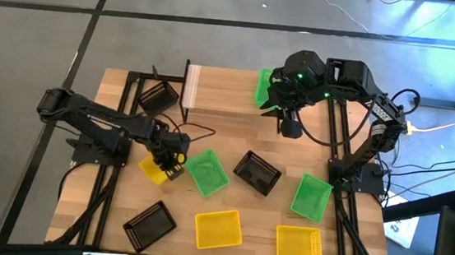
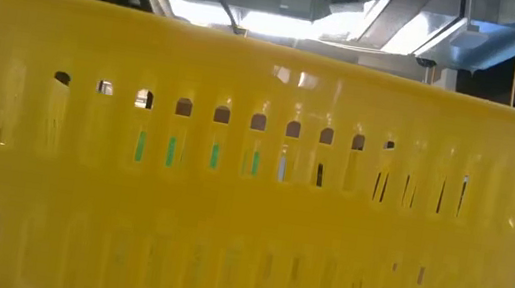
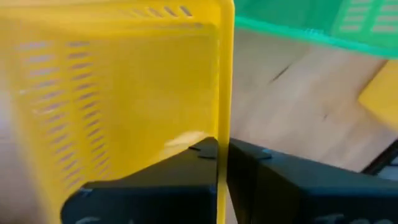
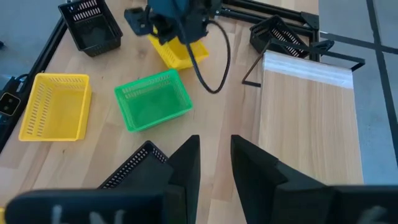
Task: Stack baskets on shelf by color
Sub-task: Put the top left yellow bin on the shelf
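Observation:
My left gripper (image 1: 171, 165) is shut on a yellow basket (image 1: 154, 171) at the table's left middle. Beside it, a green basket (image 1: 207, 173) rests on its bottom on the table, open side up. The shelf (image 1: 223, 87), a light plank on black legs, stands at the far side. A green basket (image 1: 264, 88) sits at the shelf's right end. My right gripper (image 4: 214, 165) hangs open above the table near that end, with nothing between its fingers. The low view is filled by the side wall of another yellow basket (image 2: 252, 184). My left gripper pinches one side wall of the yellow basket at its rim (image 3: 224, 118), with one finger (image 3: 186, 168) inside the basket and the other (image 3: 267, 174) outside. The fingers come steeply from above. The basket sits tilted in the hold; whether it is clear of the table I cannot tell.
Loose on the table lie a black basket (image 1: 257, 172), a green one (image 1: 312, 197), two yellow ones (image 1: 219, 228) (image 1: 298, 243) and a black one (image 1: 150, 224) near the front edge. Another black basket (image 1: 157, 98) sits by the shelf's left end.

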